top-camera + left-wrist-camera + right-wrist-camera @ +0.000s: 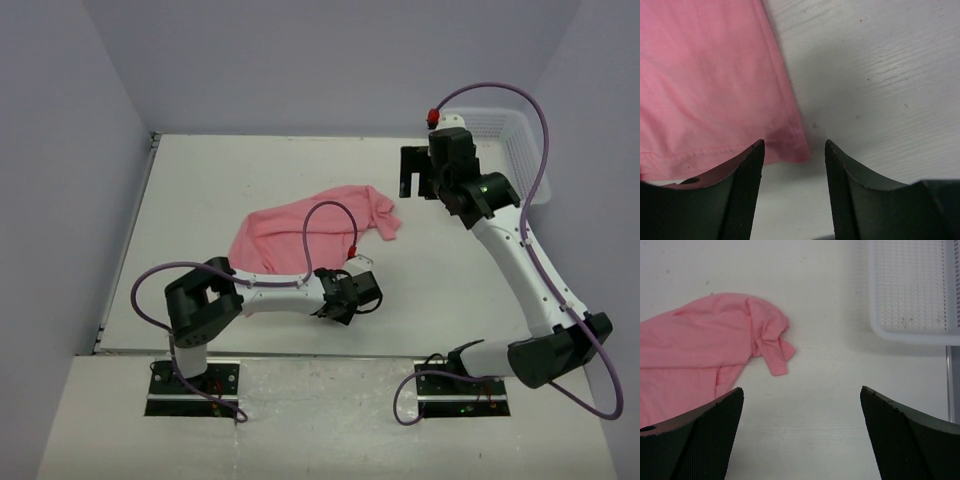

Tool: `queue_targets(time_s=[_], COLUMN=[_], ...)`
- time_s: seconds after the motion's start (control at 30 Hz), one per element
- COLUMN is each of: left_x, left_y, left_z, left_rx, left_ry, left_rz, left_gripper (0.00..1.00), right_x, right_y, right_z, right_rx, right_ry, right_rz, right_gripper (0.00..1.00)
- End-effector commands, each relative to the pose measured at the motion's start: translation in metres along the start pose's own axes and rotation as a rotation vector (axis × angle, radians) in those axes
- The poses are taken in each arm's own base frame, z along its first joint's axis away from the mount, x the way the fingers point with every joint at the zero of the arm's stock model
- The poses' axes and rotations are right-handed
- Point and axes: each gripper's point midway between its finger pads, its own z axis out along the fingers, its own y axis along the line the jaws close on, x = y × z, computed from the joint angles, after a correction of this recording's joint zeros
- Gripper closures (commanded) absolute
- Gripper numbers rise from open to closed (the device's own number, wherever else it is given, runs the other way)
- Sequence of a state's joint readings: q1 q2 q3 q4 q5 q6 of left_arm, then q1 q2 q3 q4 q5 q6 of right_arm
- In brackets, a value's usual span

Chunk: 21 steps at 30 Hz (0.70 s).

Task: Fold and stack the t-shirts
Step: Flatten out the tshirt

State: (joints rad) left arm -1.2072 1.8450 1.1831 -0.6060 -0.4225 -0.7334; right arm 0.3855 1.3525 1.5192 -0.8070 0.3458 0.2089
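L gripper jaws apart at t-shirt hem corner — R gripper wide apart, empty.

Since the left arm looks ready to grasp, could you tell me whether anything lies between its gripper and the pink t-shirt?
Nothing visible does: the left gripper stands open at a hemmed corner of the crumpled salmon-pink fabric t-shirt on the white table.

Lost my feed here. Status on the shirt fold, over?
Left gripper open at shirt hem corner. Right gripper open, off the shirt. Shirt crumpled, not folded. Basket far right, out of the way.
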Motion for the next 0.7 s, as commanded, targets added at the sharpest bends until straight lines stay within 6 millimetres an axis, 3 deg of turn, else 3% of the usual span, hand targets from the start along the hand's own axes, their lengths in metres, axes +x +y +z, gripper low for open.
queue_targets(time_s=[0.0,0.1,0.2,0.23,0.4,0.5,0.6,0.67], left_x=[-0.002,0.005,0.008,0.008,0.008,0.006,-0.004,-0.012], left_y=[-0.012,-0.013,-0.011,-0.010,-0.002,0.012,0.035,0.054], left_z=[0.006,0.012,0.016,0.016,0.014,0.007,-0.019,-0.051], left_rx=[0.029,0.035,0.025,0.021,0.001,-0.051,-0.110,-0.129], left_ry=[-0.004,0.015,0.023,0.020,0.018,-0.001,-0.048,-0.092], left_rz=[-0.026,-0.024,-0.025,-0.027,-0.043,-0.060,-0.103,-0.160], left_gripper=[0.48,0.53,0.74,0.85,1.00,1.00,1.00,1.00], right_x=[-0.010,-0.011,-0.012,-0.012,-0.011,-0.005,0.006,0.019], right_y=[-0.005,-0.004,-0.005,-0.005,-0.005,-0.003,0.006,0.014], right_z=[-0.011,-0.013,-0.013,-0.012,-0.010,-0.003,0.009,0.027], right_rx=[0.002,-0.003,-0.004,-0.003,-0.002,0.000,-0.027,-0.041], right_ry=[-0.050,-0.053,-0.059,-0.056,-0.050,-0.027,0.017,0.078], right_rz=[0.034,0.034,0.037,0.033,0.030,0.024,0.030,0.034], right_gripper=[0.01,0.01,0.01,0.01,0.01,0.01,0.01,0.01])
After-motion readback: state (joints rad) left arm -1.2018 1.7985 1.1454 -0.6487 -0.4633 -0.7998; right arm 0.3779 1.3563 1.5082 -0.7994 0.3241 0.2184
